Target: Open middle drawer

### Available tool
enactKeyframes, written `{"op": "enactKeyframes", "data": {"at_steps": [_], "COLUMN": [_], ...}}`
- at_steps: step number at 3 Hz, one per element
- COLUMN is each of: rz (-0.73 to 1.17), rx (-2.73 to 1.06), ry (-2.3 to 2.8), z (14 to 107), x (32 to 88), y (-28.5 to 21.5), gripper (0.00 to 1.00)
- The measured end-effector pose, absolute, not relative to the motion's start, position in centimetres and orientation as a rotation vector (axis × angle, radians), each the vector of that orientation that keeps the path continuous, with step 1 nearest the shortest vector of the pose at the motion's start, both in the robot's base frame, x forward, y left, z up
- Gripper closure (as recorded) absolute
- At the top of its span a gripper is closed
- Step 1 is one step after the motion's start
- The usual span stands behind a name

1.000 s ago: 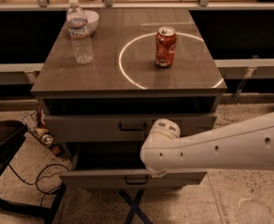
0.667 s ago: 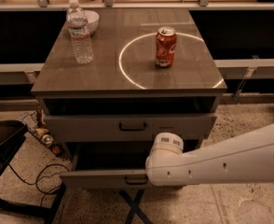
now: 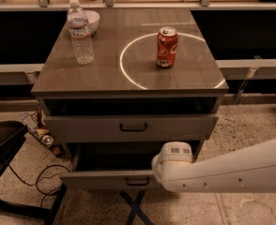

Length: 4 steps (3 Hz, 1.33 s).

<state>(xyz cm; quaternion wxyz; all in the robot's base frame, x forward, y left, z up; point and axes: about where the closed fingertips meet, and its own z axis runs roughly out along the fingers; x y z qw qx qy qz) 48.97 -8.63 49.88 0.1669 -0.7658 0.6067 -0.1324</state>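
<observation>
Speckled floor surrounds the wood-topped grey cabinet [image 3: 105, 76]. The flat grey middle drawer with a dark bar handle [image 3: 95, 179] juts from the cabinet's front. The white arm's gripper [image 3: 159, 172] sits at the drawer's face, whether clamped I cannot tell. Opening looks nearly complete; the next move probably calls for letting go and backing off the cabinet.

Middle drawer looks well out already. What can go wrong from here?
1. The gripper is hidden behind the white arm joint at the middle drawer front; moving off blind might snag the handle.
2. The top drawer stands ajar just above, so lifting the arm could strike it.
3. A jolt to the cabinet may tip the soda can or water bottle.
</observation>
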Motion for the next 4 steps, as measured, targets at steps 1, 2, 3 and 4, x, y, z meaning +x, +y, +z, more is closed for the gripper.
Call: {"op": "enactKeyframes", "data": {"at_steps": [1,2,3,4], "rz": [-0.377,-0.377,-0.389,-0.385], "rx": [-2.171,-2.136,-2.073,-2.03], "ry": [1.732,1.749,1.74,1.727], "z": [49.9,49.8,50.5,50.4], "x": [49.1,49.5,50.7,52.0], "y": [-8.7,-8.7,-8.8,-8.9], "gripper": [1.0,1.0,1.0,1.0]}}
